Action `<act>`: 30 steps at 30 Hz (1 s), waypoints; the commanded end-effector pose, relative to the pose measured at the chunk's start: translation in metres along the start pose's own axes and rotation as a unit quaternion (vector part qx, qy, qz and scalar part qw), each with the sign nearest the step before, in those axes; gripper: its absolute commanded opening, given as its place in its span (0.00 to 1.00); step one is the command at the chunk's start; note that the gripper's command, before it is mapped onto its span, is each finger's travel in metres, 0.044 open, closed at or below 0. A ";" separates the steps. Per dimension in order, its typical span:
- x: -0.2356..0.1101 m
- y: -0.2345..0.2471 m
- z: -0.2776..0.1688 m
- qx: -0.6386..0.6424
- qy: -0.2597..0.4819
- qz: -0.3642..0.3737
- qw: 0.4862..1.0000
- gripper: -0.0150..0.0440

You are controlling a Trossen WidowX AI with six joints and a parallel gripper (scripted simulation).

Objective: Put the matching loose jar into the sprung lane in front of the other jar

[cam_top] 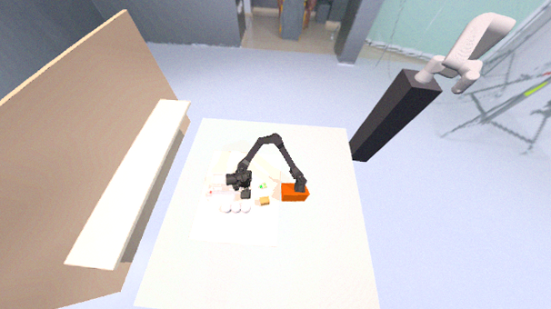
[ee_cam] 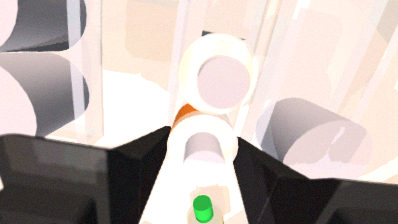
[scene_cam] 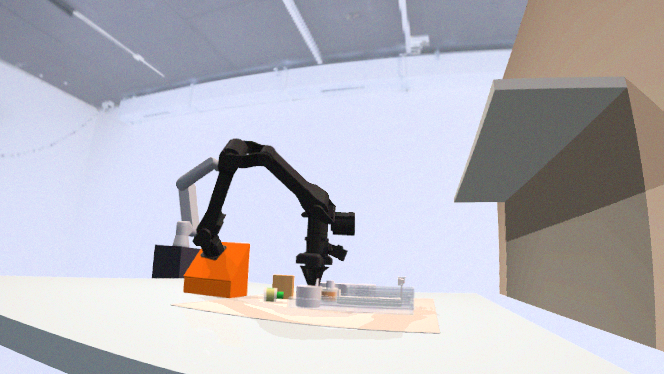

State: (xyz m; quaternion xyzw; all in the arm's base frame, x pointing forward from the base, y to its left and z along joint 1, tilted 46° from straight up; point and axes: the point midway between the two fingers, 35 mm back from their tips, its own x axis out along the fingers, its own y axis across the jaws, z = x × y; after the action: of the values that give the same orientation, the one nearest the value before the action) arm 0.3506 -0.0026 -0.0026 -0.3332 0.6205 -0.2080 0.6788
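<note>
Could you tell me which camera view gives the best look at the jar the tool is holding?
The wrist view: the held jar fills the centre between the tool's dark fingers, just in front of the lane jar. The exterior view shows it only as a small shape under the tool, and the top view hides it beneath the arm.

No readable text, label, brand, number or sign is showing in any of the three views. The jars (ee_cam: 223,80), the clear lane (scene_cam: 375,295), the orange block (scene_cam: 220,272) and the mat (scene_cam: 420,320) are presenting plain, unmarked surfaces, and the small marks in the room behind are appearing too blurred to read.
</note>
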 end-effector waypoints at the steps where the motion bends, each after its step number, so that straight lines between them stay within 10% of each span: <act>1: 0.001 -0.001 0.003 0.004 -0.006 -0.003 1.000 0.25; 30: 0.002 -0.001 -0.002 0.004 -0.006 -0.003 1.000 0.25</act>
State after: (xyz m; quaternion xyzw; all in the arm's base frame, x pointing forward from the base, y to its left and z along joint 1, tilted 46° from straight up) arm 0.3480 -0.0047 -0.0044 -0.3332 0.6190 -0.2080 0.6802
